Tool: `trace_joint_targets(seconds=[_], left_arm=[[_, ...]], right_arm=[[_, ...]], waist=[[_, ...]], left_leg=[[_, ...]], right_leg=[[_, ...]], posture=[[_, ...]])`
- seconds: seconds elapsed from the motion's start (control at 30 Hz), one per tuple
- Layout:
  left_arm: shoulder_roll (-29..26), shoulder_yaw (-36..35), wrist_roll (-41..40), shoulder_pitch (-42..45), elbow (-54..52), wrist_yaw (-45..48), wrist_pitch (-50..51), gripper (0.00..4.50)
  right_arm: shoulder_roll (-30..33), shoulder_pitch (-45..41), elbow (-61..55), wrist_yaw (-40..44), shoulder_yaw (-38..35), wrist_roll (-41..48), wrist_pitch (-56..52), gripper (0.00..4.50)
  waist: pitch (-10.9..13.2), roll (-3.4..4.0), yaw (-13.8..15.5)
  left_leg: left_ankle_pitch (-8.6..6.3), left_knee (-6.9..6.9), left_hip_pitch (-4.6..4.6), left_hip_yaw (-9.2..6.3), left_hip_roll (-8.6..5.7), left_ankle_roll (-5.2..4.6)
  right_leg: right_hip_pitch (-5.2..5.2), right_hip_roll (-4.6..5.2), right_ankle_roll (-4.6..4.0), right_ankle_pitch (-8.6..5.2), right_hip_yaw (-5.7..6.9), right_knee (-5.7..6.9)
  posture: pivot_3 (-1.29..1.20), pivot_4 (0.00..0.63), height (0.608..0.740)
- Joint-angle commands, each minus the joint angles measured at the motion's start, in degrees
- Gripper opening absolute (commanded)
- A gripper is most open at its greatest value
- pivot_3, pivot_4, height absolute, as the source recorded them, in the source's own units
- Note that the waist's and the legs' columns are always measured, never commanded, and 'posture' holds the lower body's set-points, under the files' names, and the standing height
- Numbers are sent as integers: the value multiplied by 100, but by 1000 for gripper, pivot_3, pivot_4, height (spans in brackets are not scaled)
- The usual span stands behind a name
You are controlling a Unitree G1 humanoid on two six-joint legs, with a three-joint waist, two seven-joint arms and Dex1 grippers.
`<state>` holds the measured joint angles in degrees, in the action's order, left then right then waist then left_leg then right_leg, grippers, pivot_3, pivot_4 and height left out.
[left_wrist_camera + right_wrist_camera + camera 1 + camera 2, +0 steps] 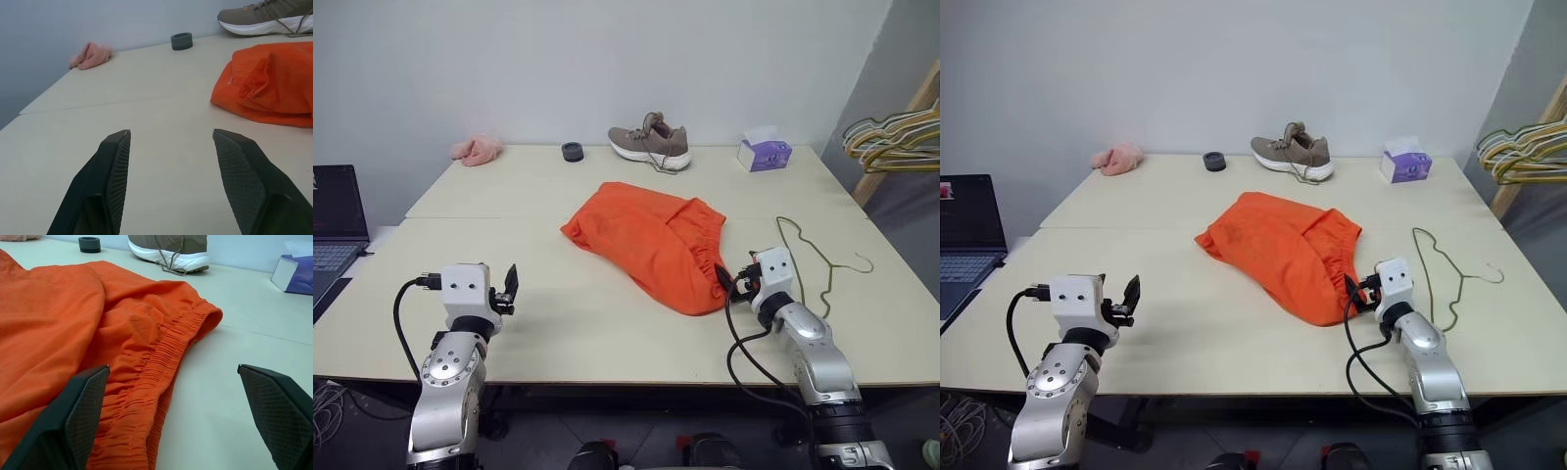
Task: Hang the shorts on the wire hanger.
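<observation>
where shorts (651, 242) lie flat on table (558, 323); left gripper (171, 161) spread, right gripper (171, 406) spread at waistband; tissue box (764, 154) with tissue

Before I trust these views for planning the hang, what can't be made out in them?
- Right gripper fingertips, head views: hidden behind its wrist housing and the shorts.
- Wire hanger: too thin to trace fully.
- Hanger bunch: cut by the frame edge.
- Laptop: cut by the frame edge.

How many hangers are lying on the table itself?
1. The wire hanger lies flat on the table at the right side, just right of the shorts. A separate bunch of hangers hangs off the table at the far right; its count is unclear.
</observation>
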<state>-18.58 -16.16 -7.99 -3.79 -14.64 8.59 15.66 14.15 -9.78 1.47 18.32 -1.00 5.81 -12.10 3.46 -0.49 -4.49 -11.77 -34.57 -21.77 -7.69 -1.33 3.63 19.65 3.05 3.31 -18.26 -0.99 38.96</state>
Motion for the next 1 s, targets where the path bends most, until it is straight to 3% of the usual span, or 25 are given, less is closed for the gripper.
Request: trace_joint_targets(seconds=[0.03, 0.43, 0.67, 1.0], left_arm=[[-67, -39, 30, 65, -221, 42, -193, 2826], [-13, -3, -236, 39, -174, 368, -223, 2826], [-72, 48, -651, -11, -193, 929, -294, 4441], [-356, 246, -536, 122, -8, 1359, -421, 4441]], right_arm=[[26, -140, -91, 49, -30, 30, 153, 4470], [163, -111, -221, 363, -11, 101, 128, 4470], [630, -136, -636, 1328, 272, 272, -13, 4500], [2107, -180, -1703, 3247, 1089, 306, -182, 4500]], waist=[[0, 0, -1], [0, 0, -10], [1, 1, -30], [2, -1, -52]], left_leg=[[0, 0, 0, 0, 0, 0], [0, 0, 0, 0, 0, 0], [0, 0, 0, 2, 0, 0], [-1, 0, -2, 2, 1, 1]], right_leg=[[0, 0, 0, 0, 0, 0], [0, 0, -1, 0, 0, 0], [0, 0, -1, -1, 0, -1], [0, 1, -1, -2, 2, -7]], posture=[[-54, 0, 740], [-75, 0, 740], [-105, 0, 740], [-150, 0, 740]])
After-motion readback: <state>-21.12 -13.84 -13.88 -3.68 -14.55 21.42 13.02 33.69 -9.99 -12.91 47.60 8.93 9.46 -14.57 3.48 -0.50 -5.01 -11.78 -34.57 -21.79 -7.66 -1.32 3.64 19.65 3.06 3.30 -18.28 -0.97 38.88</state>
